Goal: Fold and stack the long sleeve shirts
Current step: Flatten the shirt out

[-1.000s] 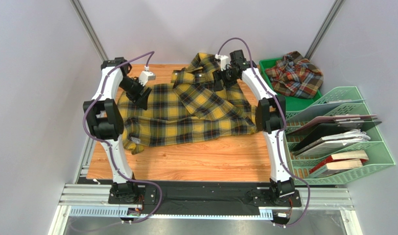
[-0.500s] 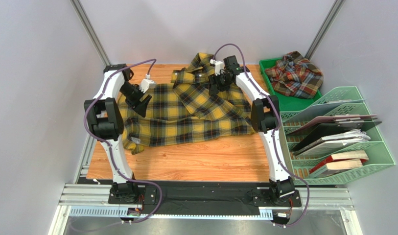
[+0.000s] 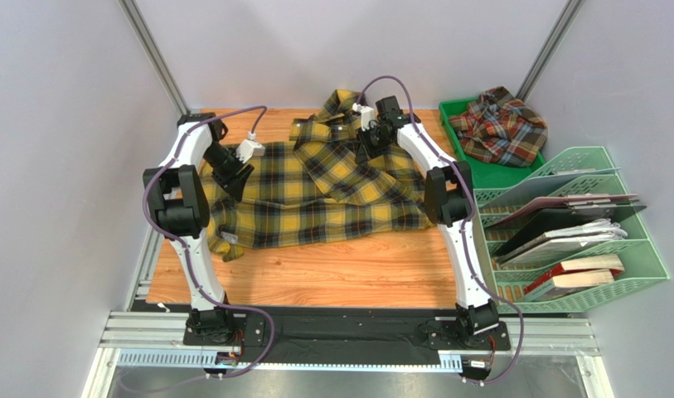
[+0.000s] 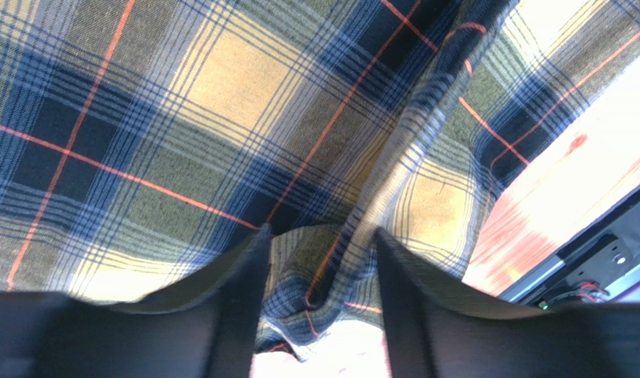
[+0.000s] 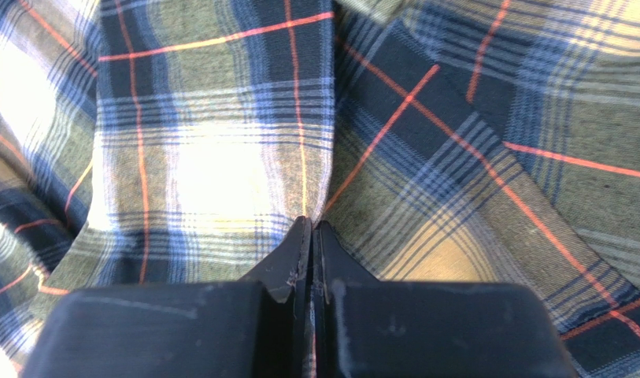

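Observation:
The yellow and black check shirt (image 3: 315, 195) lies spread on the wooden table (image 3: 332, 269), collar toward the back. My left gripper (image 3: 234, 178) sits low on its left edge. In the left wrist view its jaws (image 4: 319, 260) stand apart, with a raised fold of this shirt (image 4: 331, 260) between the fingers. My right gripper (image 3: 367, 149) is down near the collar; it (image 5: 311, 228) is shut, pinching a crease of the shirt (image 5: 425, 205). The rust-red shirt (image 3: 501, 126) lies crumpled at the back right.
A green tray (image 3: 491, 172) holds the rust-red shirt at the back right. In front of it stands a green file rack (image 3: 638, 265) with folders and books, close to the right arm. Grey walls close in the table on three sides.
The right gripper has dropped onto the shirt near the collar and closed on the cloth. The left gripper has sunk onto the shirt's left edge and its jaws have narrowed.

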Controlling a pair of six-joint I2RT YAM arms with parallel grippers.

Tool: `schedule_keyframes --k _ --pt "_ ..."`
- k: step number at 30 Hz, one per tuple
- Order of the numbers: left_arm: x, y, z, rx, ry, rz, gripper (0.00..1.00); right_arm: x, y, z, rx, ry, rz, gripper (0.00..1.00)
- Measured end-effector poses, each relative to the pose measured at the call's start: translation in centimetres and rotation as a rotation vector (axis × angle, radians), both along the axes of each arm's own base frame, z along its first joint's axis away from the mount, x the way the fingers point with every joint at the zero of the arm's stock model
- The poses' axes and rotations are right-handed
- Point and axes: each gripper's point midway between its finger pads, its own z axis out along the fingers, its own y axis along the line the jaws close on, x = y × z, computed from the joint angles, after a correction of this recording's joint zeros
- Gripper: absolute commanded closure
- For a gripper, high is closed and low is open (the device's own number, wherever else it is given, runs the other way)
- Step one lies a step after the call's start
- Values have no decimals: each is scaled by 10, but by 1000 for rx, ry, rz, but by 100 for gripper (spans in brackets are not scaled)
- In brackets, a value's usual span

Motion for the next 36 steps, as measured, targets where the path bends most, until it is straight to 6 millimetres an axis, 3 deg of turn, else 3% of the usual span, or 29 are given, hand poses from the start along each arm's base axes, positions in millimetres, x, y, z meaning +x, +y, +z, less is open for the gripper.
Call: schedule_keyframes --k 2,4,5,8,12,15,16,19,22,25,28,32,34,36 --pt "0 0 0 -1 -5 -16 57 -5 -2 3 1 13 2 100" --pt "2 1 2 0 -16 -38 54 -9 -5 14 8 16 1 100" --pt "3 2 3 0 -22 -45 46 -8 -7 22 15 8 0 100" --pt "8 6 7 4 -54 -66 38 -7 -14 49 36 -25 -9 100" --pt "1 18 7 22 -52 -70 32 -5 -30 90 66 -80 -32 100" --pt "-9 23 2 29 -22 -68 33 -6 -39 104 79 -95 -42 100" --pt "-12 24 0 30 -13 -68 35 -7 -40 105 81 -93 -44 100" --pt "-19 27 -5 37 12 -74 57 -10 -42 98 75 -70 -46 100" --pt "-20 30 -6 42 12 -95 93 -15 -45 93 67 -44 -48 100" --pt "-11 33 3 53 -17 -90 100 -13 -49 94 65 -43 -58 100" --pt "21 40 38 90 -131 -39 100 -1 -61 108 69 -75 -93 100" --pt "82 47 125 134 -454 50 100 23 -91 157 101 -194 -164 100" --pt "87 46 168 139 -588 60 100 20 -106 181 119 -228 -185 100" --pt "70 41 202 144 -684 35 100 5 -120 204 137 -254 -195 100"
